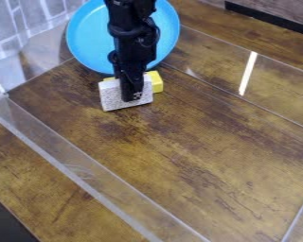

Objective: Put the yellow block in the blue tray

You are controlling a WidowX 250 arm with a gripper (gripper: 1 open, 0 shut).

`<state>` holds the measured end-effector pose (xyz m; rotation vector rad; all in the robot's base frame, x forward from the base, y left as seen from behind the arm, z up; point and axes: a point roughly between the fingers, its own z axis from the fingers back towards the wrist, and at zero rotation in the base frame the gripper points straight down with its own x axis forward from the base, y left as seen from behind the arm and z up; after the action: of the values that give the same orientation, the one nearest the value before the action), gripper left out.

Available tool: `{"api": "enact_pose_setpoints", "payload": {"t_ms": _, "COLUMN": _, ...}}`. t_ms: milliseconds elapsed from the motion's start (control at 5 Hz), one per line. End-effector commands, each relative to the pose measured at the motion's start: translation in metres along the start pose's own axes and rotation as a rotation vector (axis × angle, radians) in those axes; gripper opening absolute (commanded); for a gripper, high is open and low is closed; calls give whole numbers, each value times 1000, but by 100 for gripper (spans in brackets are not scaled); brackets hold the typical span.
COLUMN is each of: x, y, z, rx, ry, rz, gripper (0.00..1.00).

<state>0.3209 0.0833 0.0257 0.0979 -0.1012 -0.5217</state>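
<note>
The yellow block (153,82) lies on the wooden table just in front of the blue tray (91,36), with only its right part and a thin strip at its upper left showing past the arm and the white block. My gripper (133,91) points straight down, its dark fingertips (136,95) at table level in front of a white speckled block, which sits in front of the yellow block and a little to its left. The fingers press close to the white block. The arm hides how the jaws stand and whether they hold anything. The tray holds nothing that I can see.
A clear plastic wall (41,142) borders the table on the left and front. A strip of glare (249,71) crosses the wood at the right. Bare wood (204,161) spreads to the front and right of the blocks.
</note>
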Motion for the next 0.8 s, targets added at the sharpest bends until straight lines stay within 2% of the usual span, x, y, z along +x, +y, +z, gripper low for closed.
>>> {"api": "enact_pose_setpoints", "payload": {"t_ms": 0, "x": -22, "y": -19, "z": -11, "rx": -87, "ry": 66, "rz": 23, "gripper": 0}}
{"api": "enact_pose_setpoints", "payload": {"t_ms": 600, "x": -10, "y": -30, "z": -1, "rx": -108, "ry": 30, "rz": 15, "gripper": 0}}
